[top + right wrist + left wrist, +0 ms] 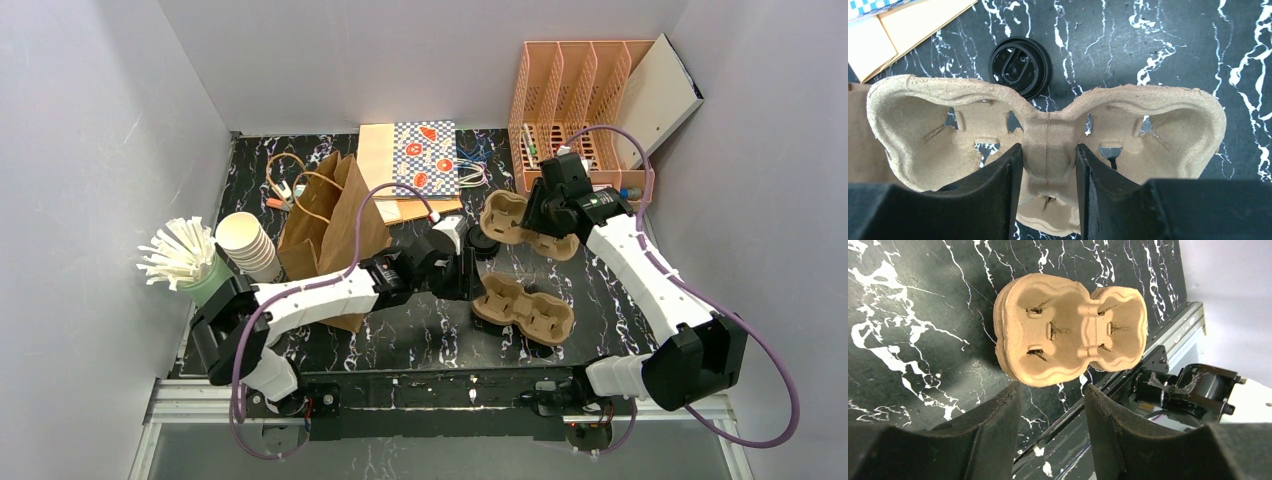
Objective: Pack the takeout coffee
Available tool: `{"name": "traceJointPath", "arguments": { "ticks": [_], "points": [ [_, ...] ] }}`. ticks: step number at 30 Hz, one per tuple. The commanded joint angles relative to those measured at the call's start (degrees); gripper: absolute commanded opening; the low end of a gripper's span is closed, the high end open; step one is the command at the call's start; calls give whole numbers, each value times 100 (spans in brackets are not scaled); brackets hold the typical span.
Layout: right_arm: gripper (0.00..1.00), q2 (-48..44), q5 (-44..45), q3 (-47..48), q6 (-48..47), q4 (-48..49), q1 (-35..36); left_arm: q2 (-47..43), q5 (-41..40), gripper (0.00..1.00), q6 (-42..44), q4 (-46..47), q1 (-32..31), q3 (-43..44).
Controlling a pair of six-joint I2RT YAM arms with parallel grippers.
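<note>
My left gripper (1053, 390): jaws about half apart, holding nothing. Through the gap I see only marble and the metal edge rail (1173, 335).
Just past my left fingertips: the near cup carrier (1068, 327), a two-well moulded pulp tray. It lies flat on the black marble table (908, 315), in the upper middle of the left wrist view.
My right gripper (1048, 149): closed on the middle ridge of the far cup carrier (928, 130), with one finger down in each well and pressed against the ridge.
Far cup carrier: spans the width of the right wrist view, and table shows through its cut tabs. Overhead it sits right of centre, above the near one and apart from it.
Beyond that carrier: a loose black lid (1020, 65) lies on the table, upper centre-left of the right wrist view. It is close to the carrier's rim, but I cannot tell whether they touch.
Takeout coffee cup (449, 232): overhead, near centre, I make out none.
Left of the overhead frame: a brown paper bag (335, 225) stands beside a stack of lidless cream cups (250, 245). A green cup of white sticks (185, 262) is at the far left.
Top of the frame: a checked pouch (425, 155) at centre and an orange file rack (565, 95) at upper right.
</note>
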Motion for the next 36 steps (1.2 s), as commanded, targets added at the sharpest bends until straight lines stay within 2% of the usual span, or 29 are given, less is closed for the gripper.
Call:
{"name": "traceJointPath", "arguments": {
  "ticks": [1,7,12,20,24,28,29,32,34,36],
  "points": [
    [40,41,-562,242,-255,80,-14,-449,-851,46,853,-1005,-249,539],
    [45,396,-1636,272,-1088,286,105,-1022,-1644,45,1405,-2405,-274,1659],
    [46,772,-1414,443,-1148,264,595,-1454,-2396,45,1816,-3625,-267,2746],
    [49,1541,-902,929,-1220,370,2061,-1550,-3827,45,2217,-5066,-251,4289],
    [52,2050,-787,1266,-1400,275,2727,-1561,-4502,44,2268,-5533,-166,4721],
    [55,2443,-913,1428,-1542,125,3089,-1771,-4848,43,2268,-5637,-122,4754],
    [57,2514,-951,1431,-1547,80,3132,-1831,-4894,43,2260,-5615,-122,4704],
    [88,2566,-990,1352,-1423,-22,3193,-1939,-4868,44,2250,-5548,-119,4547],
    [97,2364,-966,1195,-1301,33,3230,-1979,-4775,44,2242,-5438,-119,4375],
    [98,1992,-939,1035,-1144,71,3230,-1967,-4706,44,2221,-5389,-116,4256]
  ]
}}
